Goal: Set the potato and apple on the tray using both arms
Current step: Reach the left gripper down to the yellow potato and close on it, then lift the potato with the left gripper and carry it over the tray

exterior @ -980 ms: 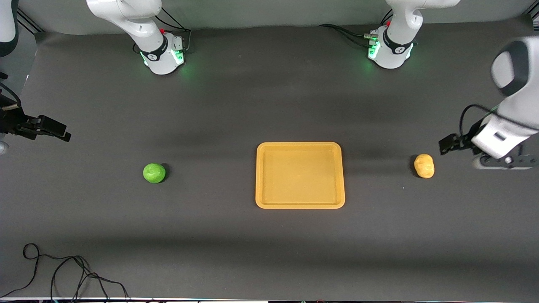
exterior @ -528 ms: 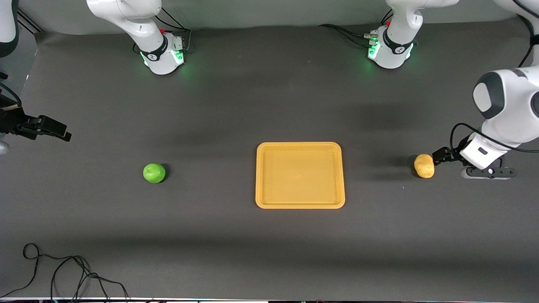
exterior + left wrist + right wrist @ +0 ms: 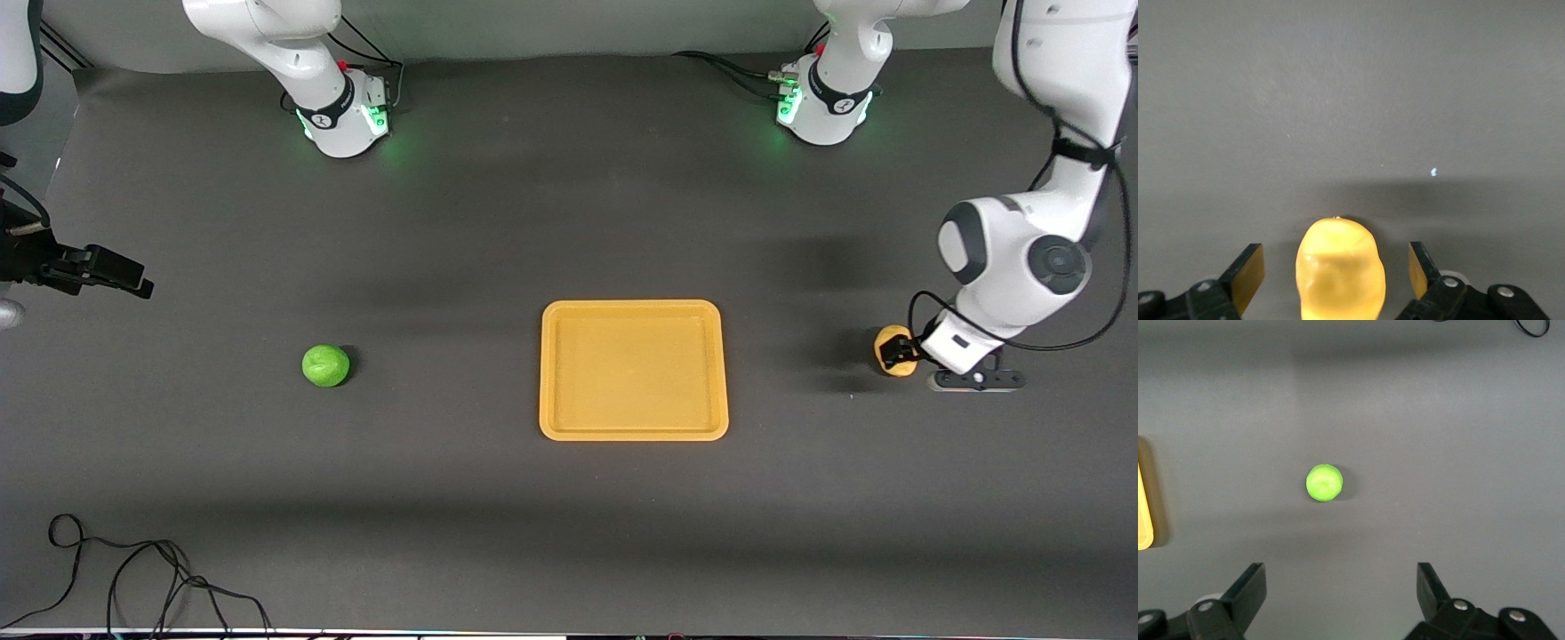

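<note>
The lumpy yellow-orange potato (image 3: 1340, 270) is straddled, ungripped, by the spread left gripper (image 3: 1337, 277) for grasping, while the right gripper (image 3: 1338, 597) is held apart above the round green apple (image 3: 1324, 483).

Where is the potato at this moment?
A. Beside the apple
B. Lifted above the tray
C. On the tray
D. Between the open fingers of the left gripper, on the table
D: the potato sits on the table between the spread fingers of the left gripper, with a gap on each side.
</note>
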